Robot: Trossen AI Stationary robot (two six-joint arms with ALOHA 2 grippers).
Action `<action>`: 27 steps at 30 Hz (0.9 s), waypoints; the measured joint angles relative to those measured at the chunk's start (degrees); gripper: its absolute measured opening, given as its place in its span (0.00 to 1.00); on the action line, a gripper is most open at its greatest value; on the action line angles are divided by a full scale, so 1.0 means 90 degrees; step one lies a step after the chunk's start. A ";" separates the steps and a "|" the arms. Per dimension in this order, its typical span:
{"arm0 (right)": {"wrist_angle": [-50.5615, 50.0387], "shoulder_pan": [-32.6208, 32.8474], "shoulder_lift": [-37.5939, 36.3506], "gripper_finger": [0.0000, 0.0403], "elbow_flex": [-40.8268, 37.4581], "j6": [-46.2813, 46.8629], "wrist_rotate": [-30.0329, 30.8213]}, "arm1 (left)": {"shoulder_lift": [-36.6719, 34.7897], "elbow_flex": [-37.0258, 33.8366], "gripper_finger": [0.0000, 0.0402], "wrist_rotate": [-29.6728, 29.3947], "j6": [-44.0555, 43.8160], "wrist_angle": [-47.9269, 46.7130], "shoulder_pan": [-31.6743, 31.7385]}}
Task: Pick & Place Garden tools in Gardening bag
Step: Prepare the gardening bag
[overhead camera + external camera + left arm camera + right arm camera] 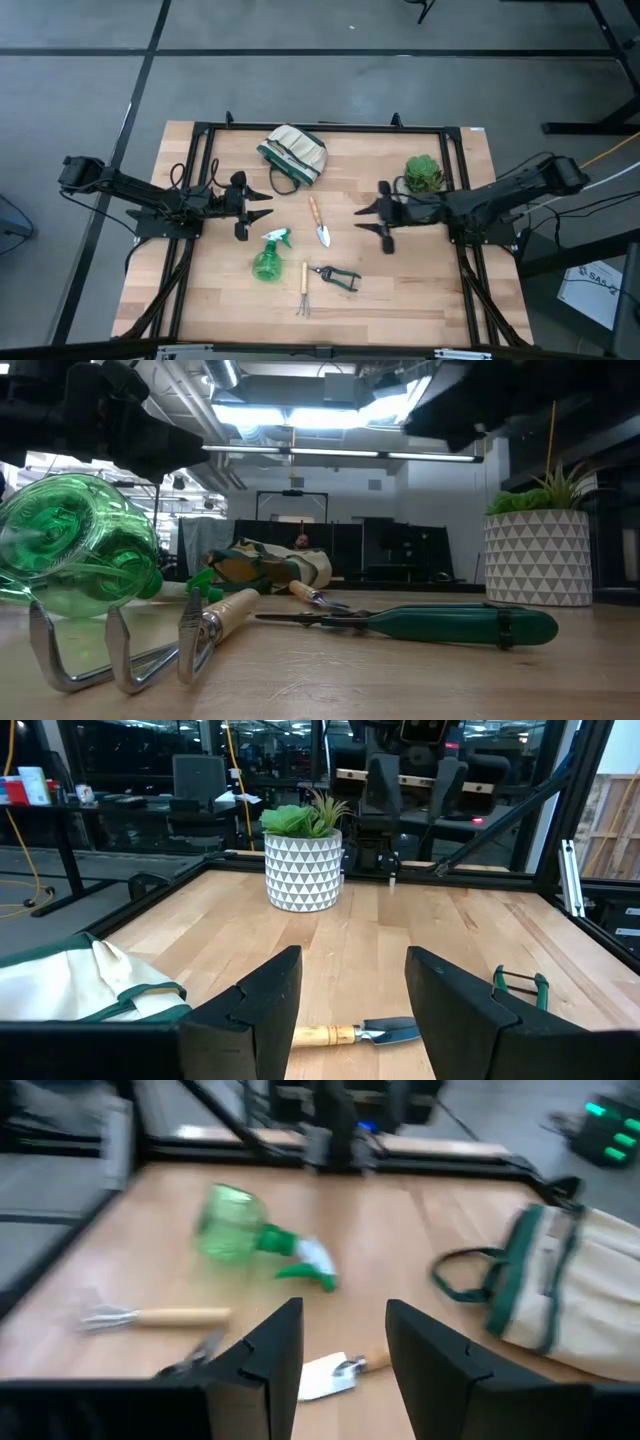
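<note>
The beige gardening bag [292,155] with green trim lies on its side at the table's far middle. Four garden tools lie flat on the wood: a wooden-handled trowel [319,222] at the centre, a green spray bottle [269,258] on its side, a small rake [304,290] and pruning shears [336,277] nearer the front edge. My left gripper [262,205] hovers open left of the trowel, pointing level toward it [360,1033]. My right gripper [362,220] hovers open right of the trowel, above the table, with nothing between its fingers [345,1350].
A leafy plant in a white patterned pot [424,174] stands at the far right, just behind my right arm. A black metal frame [330,128] runs along the table's edges. Bare wood lies between the tools and the front edge.
</note>
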 joint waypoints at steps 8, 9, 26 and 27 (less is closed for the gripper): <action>-0.1282 -0.0546 0.1995 0.36 0.2175 -0.0094 0.0730 | 0.0000 0.0000 0.44 0.0000 0.0000 0.0001 0.0001; -0.1321 -0.0631 0.2208 0.36 0.2378 -0.0199 0.0763 | 0.0000 0.0001 0.44 0.0002 0.0000 0.0001 -0.0001; -0.0671 -0.1622 0.4733 0.40 0.3806 -0.2288 0.1053 | 0.0000 0.0000 0.44 0.0000 0.0000 -0.0045 0.0001; -0.0705 -0.1640 0.4789 0.42 0.3877 -0.2300 0.1043 | 0.0000 0.0001 0.44 0.0000 0.0000 -0.0045 0.0001</action>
